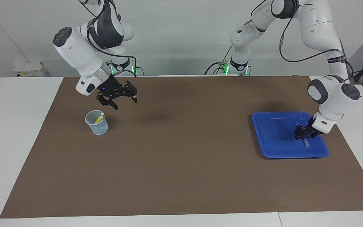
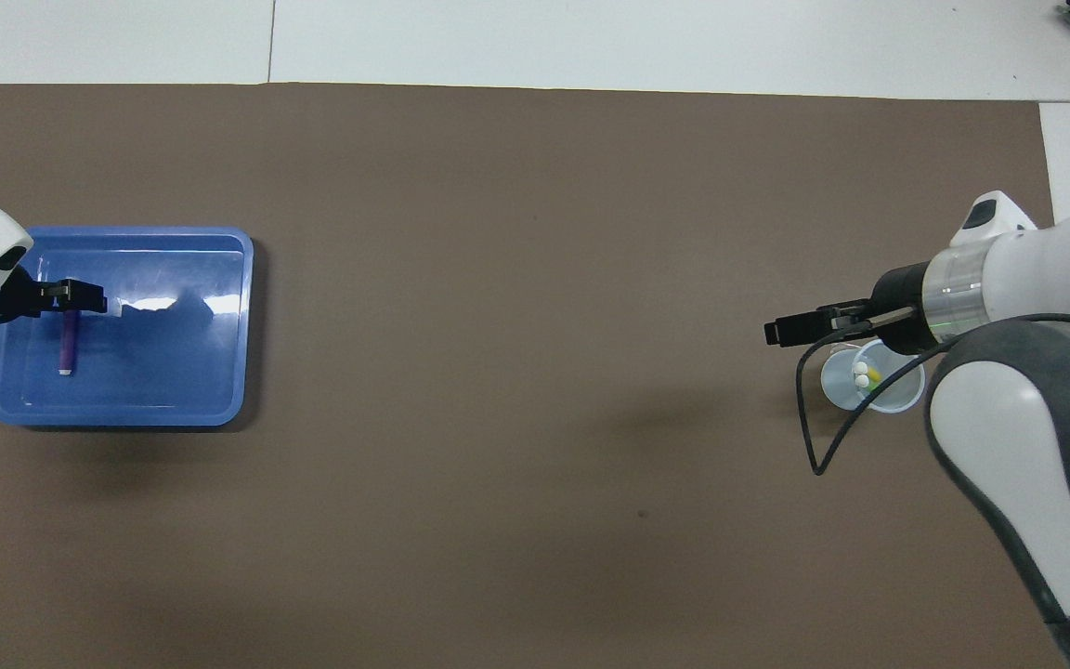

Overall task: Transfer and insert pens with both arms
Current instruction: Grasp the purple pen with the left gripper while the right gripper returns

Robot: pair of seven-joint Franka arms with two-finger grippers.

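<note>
The left gripper's (image 1: 303, 136) jaws are down in the blue tray (image 1: 271, 140), set about the upper part of the purple pen (image 2: 68, 342); they merely straddle it and do not yet pinch it. In the overhead view the left gripper (image 2: 80, 298) covers the pen's end farther from the robots, while the rest of the barrel and its pale tip run out toward the robots. The pen lies flat on the tray floor, in the part of the tray toward the left arm's end of the counter (image 1: 20, 138).

The right gripper (image 1: 122, 97) hangs in the air with its jaws spread and nothing in them. It is over the bare brown mat (image 1: 181, 164), raised above and beside the clear plastic cup (image 1: 96, 122), on the side toward the middle of the counter. Seen from overhead, the right gripper (image 2: 795, 328) points toward the left arm's end.

The cup stands upright on the mat toward the right arm's end of the counter, well apart from the tray. Inside it lean the yellow pen (image 1: 98, 119) and the green pen (image 2: 873, 376), their pale ends up, side by side near the rim.
</note>
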